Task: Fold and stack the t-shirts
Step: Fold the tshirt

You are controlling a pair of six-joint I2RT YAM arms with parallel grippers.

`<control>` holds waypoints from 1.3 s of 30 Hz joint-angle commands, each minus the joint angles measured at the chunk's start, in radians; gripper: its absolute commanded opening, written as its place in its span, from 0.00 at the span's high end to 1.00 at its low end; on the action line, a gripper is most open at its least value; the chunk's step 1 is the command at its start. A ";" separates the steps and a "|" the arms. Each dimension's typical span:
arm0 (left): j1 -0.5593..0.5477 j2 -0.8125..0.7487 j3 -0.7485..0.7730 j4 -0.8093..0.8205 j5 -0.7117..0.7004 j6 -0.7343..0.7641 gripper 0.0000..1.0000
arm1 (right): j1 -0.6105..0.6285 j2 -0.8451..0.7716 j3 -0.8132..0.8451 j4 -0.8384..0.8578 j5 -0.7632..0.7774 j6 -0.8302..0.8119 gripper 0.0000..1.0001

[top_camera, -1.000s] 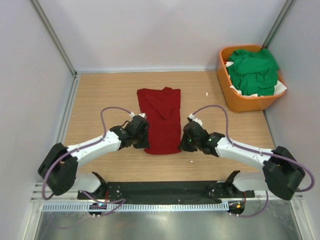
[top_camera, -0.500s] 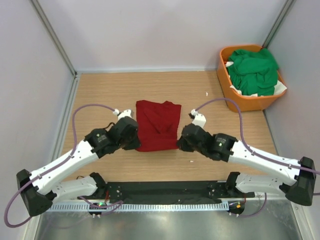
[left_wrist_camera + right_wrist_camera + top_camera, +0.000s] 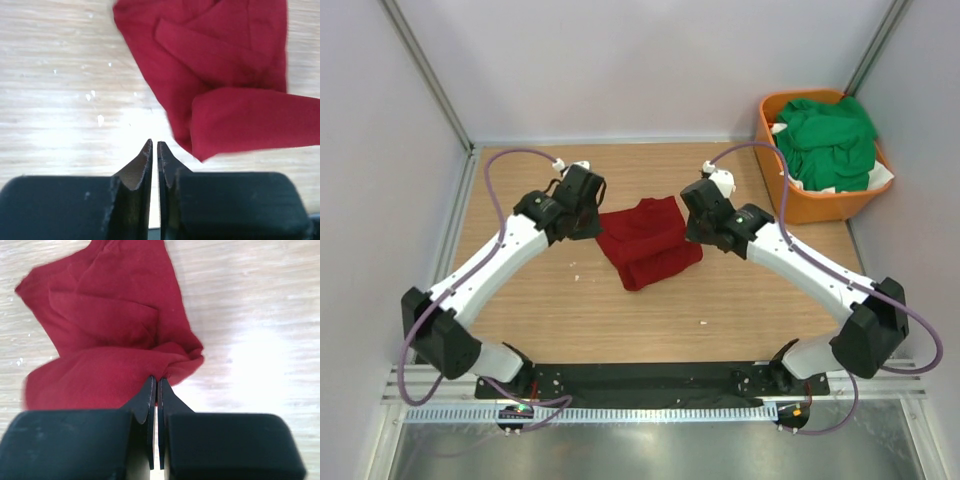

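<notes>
The dark red t-shirt (image 3: 648, 243) lies folded and skewed in the middle of the table. It also shows in the left wrist view (image 3: 225, 85) and the right wrist view (image 3: 110, 340). My left gripper (image 3: 590, 222) is at the shirt's left edge; its jaws (image 3: 154, 146) are shut and empty, with the cloth just to their right. My right gripper (image 3: 696, 232) is at the shirt's right edge, shut (image 3: 156, 380) on a bunched fold of the red cloth. The bright green t-shirts (image 3: 828, 140) lie heaped in the basket.
The orange plastic basket (image 3: 812, 211) stands at the far right corner against the right wall. Grey walls close the table at the left, back and right. Small white specks (image 3: 100, 120) lie on the wooden tabletop (image 3: 520, 300).
Both arms swung away from the near edge toward the back, carrying the shirt's near end over itself. The shirt is now shorter and skewed. The left gripper has let go of it.
</notes>
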 commanded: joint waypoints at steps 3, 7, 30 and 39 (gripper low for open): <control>0.059 0.139 0.127 0.021 0.093 0.092 0.96 | -0.036 0.082 0.116 0.035 -0.054 -0.109 0.99; 0.059 0.124 0.065 0.087 0.160 0.083 0.88 | -0.038 0.111 0.124 0.054 -0.072 -0.123 0.99; 0.065 0.214 -0.324 0.774 0.338 0.152 0.51 | -0.036 0.068 0.026 0.141 -0.172 -0.195 0.99; 0.114 0.354 -0.328 0.878 0.413 0.066 0.56 | -0.038 0.042 -0.028 0.146 -0.179 -0.195 0.99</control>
